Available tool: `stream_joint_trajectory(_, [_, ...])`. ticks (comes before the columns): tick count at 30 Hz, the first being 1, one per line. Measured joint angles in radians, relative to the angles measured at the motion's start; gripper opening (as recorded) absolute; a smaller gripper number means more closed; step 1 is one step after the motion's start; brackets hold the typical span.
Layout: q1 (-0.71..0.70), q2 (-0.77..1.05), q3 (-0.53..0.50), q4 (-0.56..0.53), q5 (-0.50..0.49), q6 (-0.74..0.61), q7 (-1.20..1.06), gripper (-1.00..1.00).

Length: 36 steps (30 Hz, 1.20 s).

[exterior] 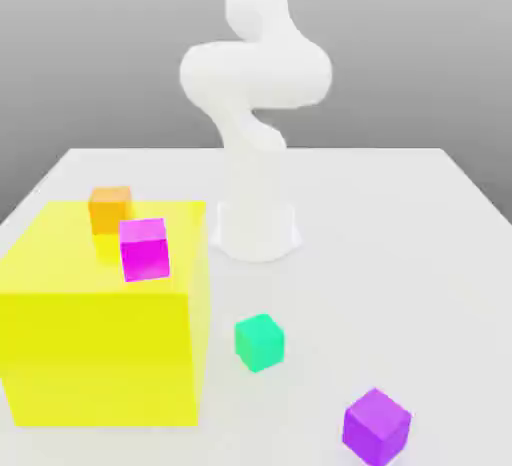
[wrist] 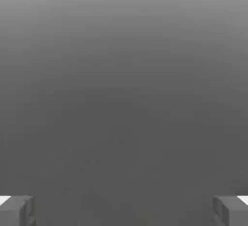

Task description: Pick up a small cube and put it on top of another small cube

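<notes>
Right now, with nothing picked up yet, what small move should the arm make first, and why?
Probably bring the open gripper down over the small matte teal-green cube. In the hand view the fingertips stand wide apart with nothing between them, and the teal cube sits alone on the white table, apart from the big yellow block and the violet-purple cube.

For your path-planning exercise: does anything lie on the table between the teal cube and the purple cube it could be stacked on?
Nothing visible does. The teal cube and purple cube sit apart on bare table. The yellow block stands to the exterior view's left of the teal cube, off that line.
</notes>
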<state>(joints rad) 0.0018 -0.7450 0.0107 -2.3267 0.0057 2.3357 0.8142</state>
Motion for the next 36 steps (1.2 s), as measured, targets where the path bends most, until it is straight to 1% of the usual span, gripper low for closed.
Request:
stream_joint_trajectory(6, [-0.024,0.174,0.023,-0.14,0.062,0.133,0.141,0.0])
stream_joint_trajectory(12, [-0.05,0.351,0.086,-0.288,0.092,0.272,0.322,0.0])
stream_joint_trajectory(21, [-0.119,0.565,0.194,-0.504,0.053,0.459,0.671,0.0])
stream_joint_trajectory(25, [-0.162,0.636,0.224,-0.596,-0.016,0.53,0.87,0.0])
stream_joint_trajectory(27, [-0.172,0.643,0.218,-0.635,0.018,0.546,0.932,0.0])
stream_joint_trajectory(28, [-0.172,0.643,0.21,-0.65,0.051,0.55,0.95,0.0])
stream_joint_trajectory(30, [-0.174,0.655,0.203,-0.653,0.073,0.56,0.962,0.0])
stream_joint_trajectory(36, [-0.187,0.722,0.198,-0.627,0.063,0.604,0.967,0.0])
